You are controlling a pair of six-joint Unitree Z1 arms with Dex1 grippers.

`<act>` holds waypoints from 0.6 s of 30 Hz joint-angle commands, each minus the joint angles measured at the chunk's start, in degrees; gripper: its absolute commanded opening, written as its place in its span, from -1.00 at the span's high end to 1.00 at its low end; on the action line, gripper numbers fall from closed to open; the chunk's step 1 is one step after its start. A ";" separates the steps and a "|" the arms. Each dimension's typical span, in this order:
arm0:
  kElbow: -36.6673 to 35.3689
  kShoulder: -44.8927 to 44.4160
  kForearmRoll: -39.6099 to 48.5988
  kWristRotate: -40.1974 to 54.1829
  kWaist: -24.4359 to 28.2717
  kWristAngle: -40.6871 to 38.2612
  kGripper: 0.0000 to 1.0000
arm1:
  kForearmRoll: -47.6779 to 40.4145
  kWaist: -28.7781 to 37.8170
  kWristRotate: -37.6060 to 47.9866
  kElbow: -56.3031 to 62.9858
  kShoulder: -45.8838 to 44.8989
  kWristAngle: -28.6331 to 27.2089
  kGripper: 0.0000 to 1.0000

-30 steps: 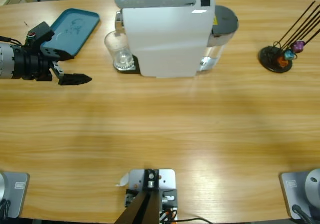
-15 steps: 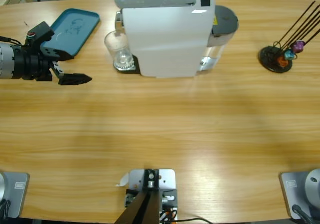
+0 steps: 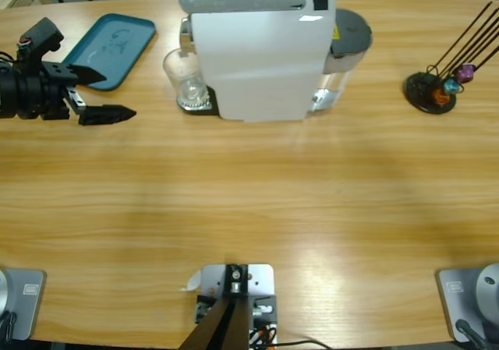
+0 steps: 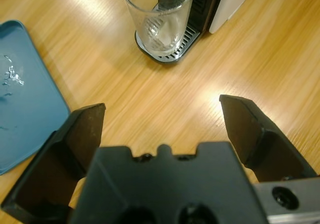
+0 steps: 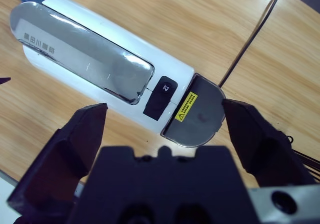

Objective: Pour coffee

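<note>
Left gripper [image 3: 101, 94]: jaws spread wide, gripping nothing, hovering near the table's left edge.
Glass [image 3: 185, 81]: standing upright on the coffee machine [image 3: 261, 54] drip grate near the table's far edge; any coffee inside is too faint to confirm.
Key relation: glass lying straight ahead of the left jaws, well apart.
Right gripper [image 5: 162, 129]: spread, empty, looking down over the machine top.
Nearer arm: the left, judging by the wrist views.
</note>
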 commanded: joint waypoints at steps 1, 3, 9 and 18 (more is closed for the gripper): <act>0.69 -1.80 0.46 -0.71 -0.54 0.66 -1.00 | -7.93 2.77 0.70 15.73 -13.86 -0.81 -1.00; 0.69 -1.89 0.46 -0.71 -0.54 0.66 -1.00 | -13.80 3.39 0.93 24.22 -18.94 -0.02 -1.00; 0.82 -2.68 0.46 -0.71 -0.54 0.66 -1.00 | -19.78 3.79 1.49 35.77 -24.50 1.89 -1.00; 1.78 -3.07 0.46 -1.54 -0.54 -0.11 -1.00 | -51.98 5.02 -4.31 65.44 -28.01 0.82 -1.00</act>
